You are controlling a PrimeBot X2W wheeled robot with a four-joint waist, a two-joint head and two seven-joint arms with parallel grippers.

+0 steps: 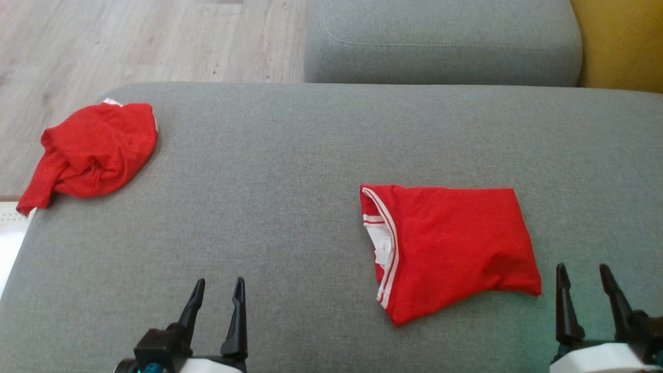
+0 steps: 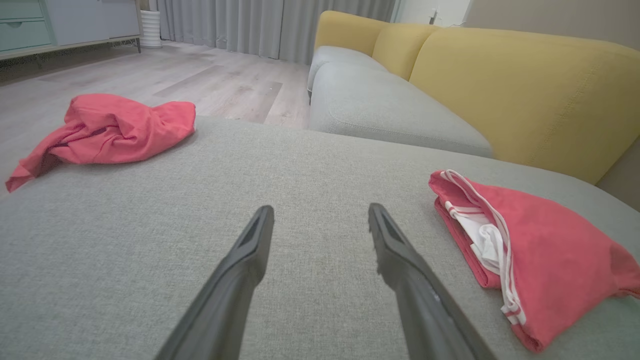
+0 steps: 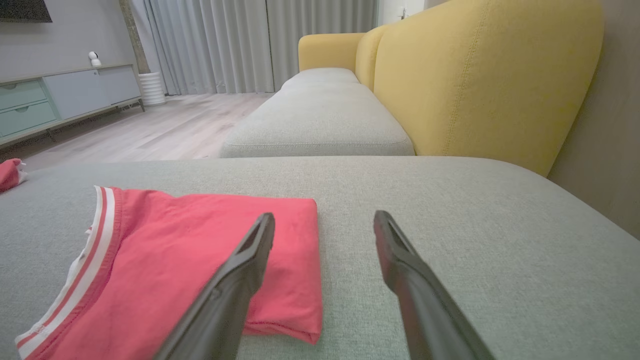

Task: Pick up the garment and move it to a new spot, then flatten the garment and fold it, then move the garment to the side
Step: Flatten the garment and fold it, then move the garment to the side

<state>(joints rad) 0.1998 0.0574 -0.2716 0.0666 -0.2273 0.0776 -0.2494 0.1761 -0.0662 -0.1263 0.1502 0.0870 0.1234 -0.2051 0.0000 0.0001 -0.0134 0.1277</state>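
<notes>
Crumpled red garment (image 3: 10,174): cut by the left edge. Folded red garment (image 3: 165,235): near end cut by the bottom edge, partly behind a finger of the right gripper (image 3: 324,216). Collar label (image 1: 384,247): too small to read.

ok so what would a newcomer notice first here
Two red things stand out on the grey cushion: a folded garment with white-striped trim right of centre and a crumpled garment at the far left edge. The left gripper and right gripper sit open and empty near the front.

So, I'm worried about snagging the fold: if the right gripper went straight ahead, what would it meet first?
Probably only bare grey cushion; the folded garment lies just left of the right gripper, off its line; depth unclear.
</notes>
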